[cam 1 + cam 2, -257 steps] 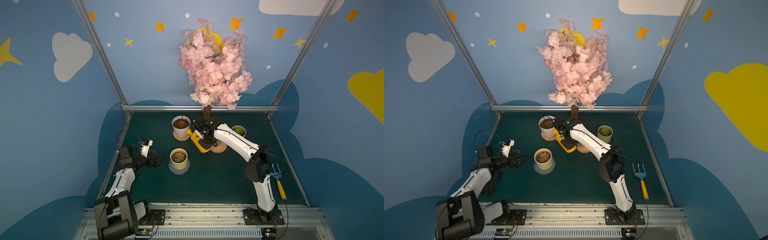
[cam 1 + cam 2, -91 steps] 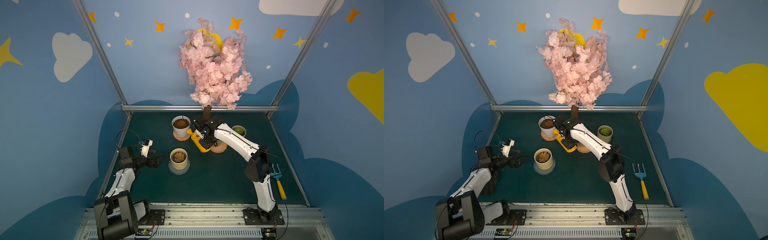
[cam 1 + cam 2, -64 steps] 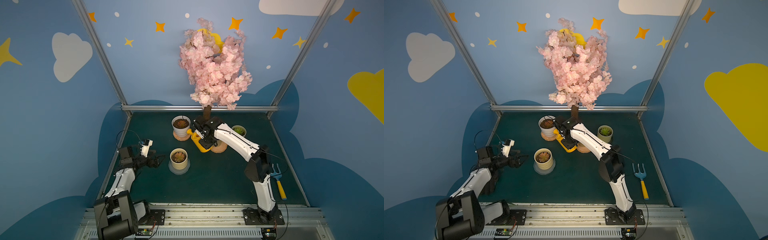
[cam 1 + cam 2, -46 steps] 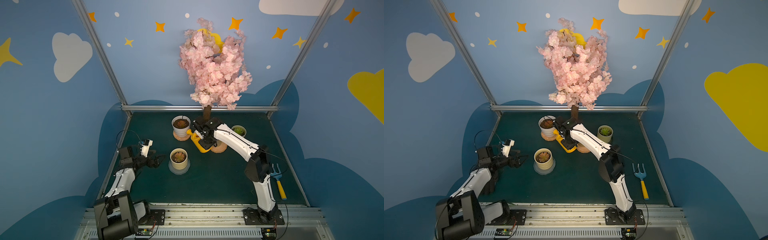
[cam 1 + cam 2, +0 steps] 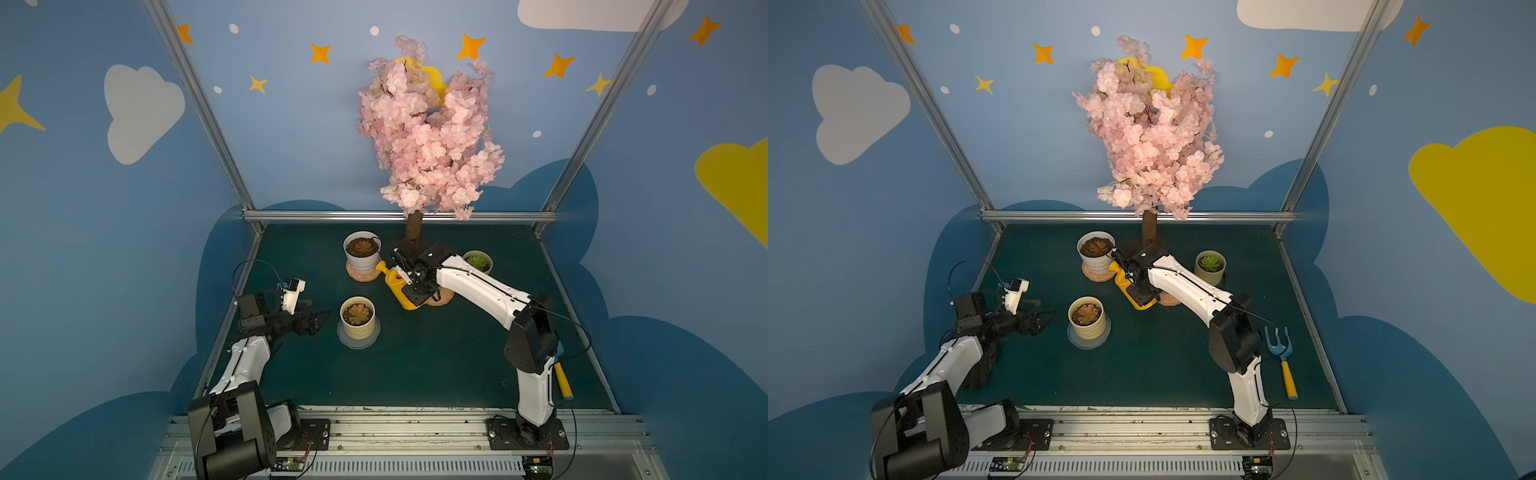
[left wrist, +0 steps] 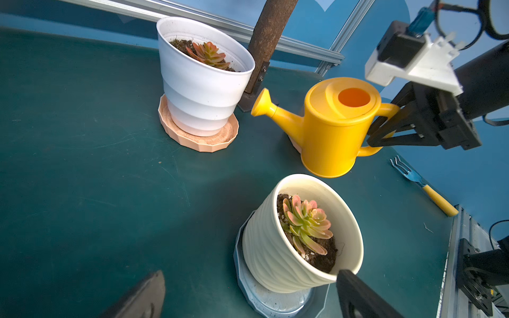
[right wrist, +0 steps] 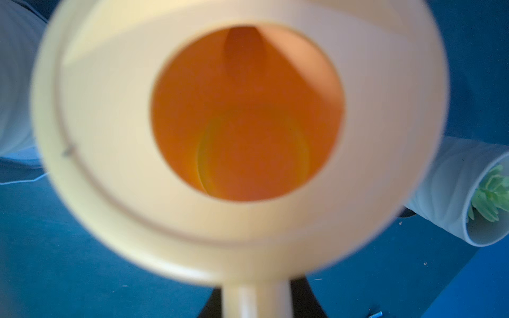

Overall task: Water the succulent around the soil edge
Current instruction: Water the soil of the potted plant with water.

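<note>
My right gripper (image 6: 381,132) is shut on the handle of the yellow watering can (image 5: 398,287), holding it roughly upright at the back middle of the mat. The spout (image 6: 261,103) ends beside the wall of the white pot (image 5: 362,259), below its rim; a reddish succulent (image 6: 209,53) grows in that pot. In front stands a cream pot (image 5: 357,328) with a pink-green succulent (image 6: 305,223) on a blue-grey saucer (image 6: 264,300). My left gripper (image 5: 320,320) is open just left of the cream pot, apart from it. The can's open top (image 7: 248,115) fills the right wrist view.
The trunk (image 5: 413,228) of a pink blossom tree stands right behind the can. A small pot with a green succulent (image 5: 1210,263) is at the back right. A round coaster (image 5: 444,297) lies under my right arm. A blue rake with a yellow handle (image 5: 1283,361) lies at the right.
</note>
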You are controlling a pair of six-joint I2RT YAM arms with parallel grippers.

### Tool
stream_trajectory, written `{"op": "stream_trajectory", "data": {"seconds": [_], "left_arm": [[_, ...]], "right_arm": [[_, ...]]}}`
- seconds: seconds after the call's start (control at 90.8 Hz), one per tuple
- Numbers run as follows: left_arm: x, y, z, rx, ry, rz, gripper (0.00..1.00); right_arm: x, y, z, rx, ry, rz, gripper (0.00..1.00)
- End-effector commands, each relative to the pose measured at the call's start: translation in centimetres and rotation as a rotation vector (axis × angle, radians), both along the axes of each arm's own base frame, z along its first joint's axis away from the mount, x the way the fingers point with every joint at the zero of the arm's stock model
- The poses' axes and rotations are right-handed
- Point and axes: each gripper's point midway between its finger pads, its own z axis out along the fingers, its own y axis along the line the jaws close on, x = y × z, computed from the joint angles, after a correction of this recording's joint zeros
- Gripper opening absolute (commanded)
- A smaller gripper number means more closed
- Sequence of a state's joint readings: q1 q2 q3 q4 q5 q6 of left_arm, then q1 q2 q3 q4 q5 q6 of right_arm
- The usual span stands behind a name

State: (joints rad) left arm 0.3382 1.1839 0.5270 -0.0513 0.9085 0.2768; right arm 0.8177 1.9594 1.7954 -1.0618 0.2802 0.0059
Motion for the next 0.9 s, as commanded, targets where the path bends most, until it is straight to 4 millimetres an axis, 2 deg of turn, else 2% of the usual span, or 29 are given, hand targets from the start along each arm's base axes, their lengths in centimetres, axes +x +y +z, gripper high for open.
{"op": "stream_trajectory", "data": {"seconds": [0.0,0.22,0.407,0.628,0.892], "left_arm": [[-0.3,-0.3,0.0,-0.005,-0.006,-0.009,1.0],[-0.4,-0.3,0.0,-0.003,-0.01,-0.01,1.0],[-0.4,-0.3,0.0,-0.002,-0.009,-0.012,1.0],[-0.4,-0.4,-0.1,0.002,-0.01,-0.013,1.0],[-0.4,-0.5,-0.1,0.006,-0.012,-0.014,1.0]], "right_arm": [[0.4,1.0,3.6,0.133,-0.123,-0.014,0.0],[-0.9,-0.8,6.1,0.23,-0.223,-0.044,0.0],[-3.2,-3.2,7.2,0.327,-0.296,-0.087,0.0],[-6.7,-6.9,5.6,0.418,-0.346,-0.176,0.0],[-10.6,-10.6,2.3,0.491,-0.375,-0.303,0.0]]}}
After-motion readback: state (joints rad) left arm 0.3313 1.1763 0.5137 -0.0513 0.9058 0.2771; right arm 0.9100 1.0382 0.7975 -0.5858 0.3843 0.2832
